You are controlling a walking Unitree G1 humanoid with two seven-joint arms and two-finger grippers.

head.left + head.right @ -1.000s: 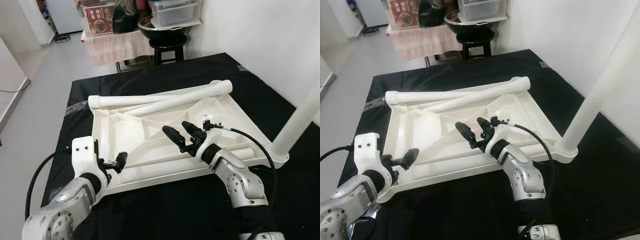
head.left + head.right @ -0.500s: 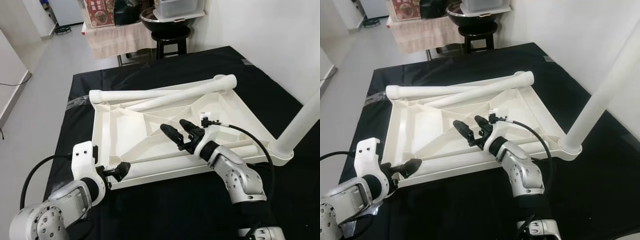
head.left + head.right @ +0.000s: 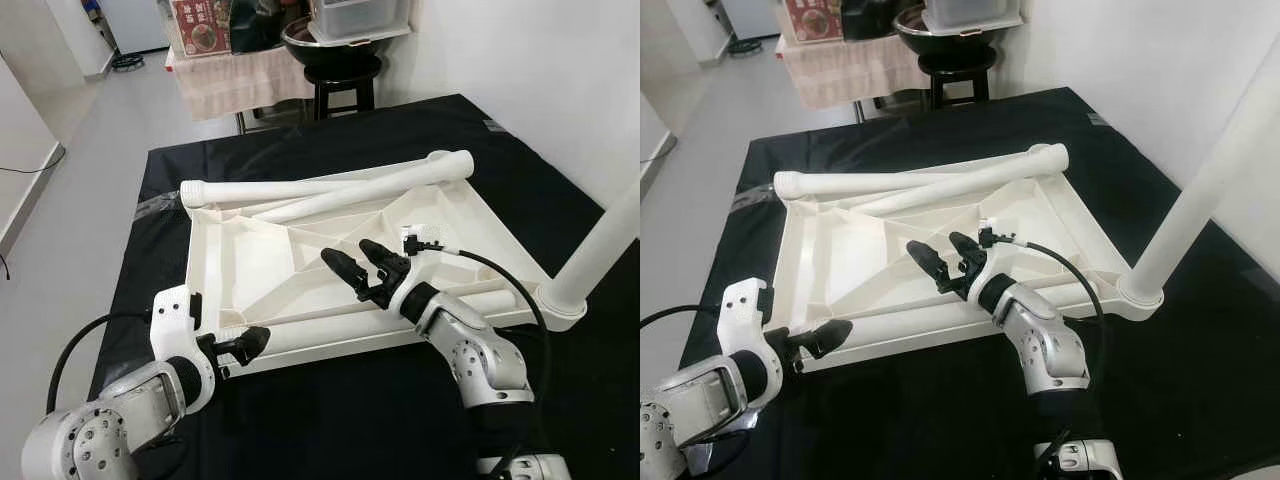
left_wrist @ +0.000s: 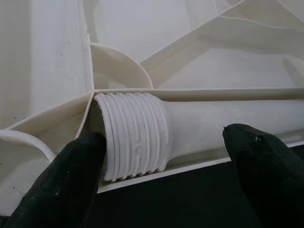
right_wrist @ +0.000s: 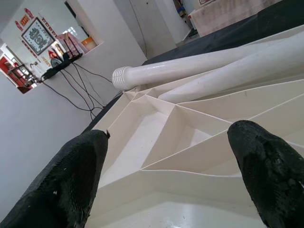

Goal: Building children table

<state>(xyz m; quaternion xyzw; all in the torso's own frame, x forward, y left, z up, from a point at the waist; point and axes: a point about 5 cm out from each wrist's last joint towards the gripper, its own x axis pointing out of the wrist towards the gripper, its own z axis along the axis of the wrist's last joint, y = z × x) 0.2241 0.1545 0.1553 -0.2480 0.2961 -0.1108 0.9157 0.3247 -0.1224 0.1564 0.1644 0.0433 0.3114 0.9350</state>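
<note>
**Inverted table top on black mat, both grippers open**

At the lower left of the left eye view, the left gripper is positioned at the near left corner of the white table top, which lies upside down on the black mat. Its fingers are spread apart, and in the left wrist view one fingertip touches the threaded end of a loose table leg lying along the near edge of the top.

At the centre of the frame, the right gripper is held above the ribbed underside of the top, with its fingers parted and nothing between them.

Across the upper middle of the frame, two further legs are laid along the far edge of the top, one resting partly on the other.

At the right edge of the frame, an upright leg is seated in the near right corner socket of the top.

At the top of the frame, beyond the mat, a black stool stands.
</note>
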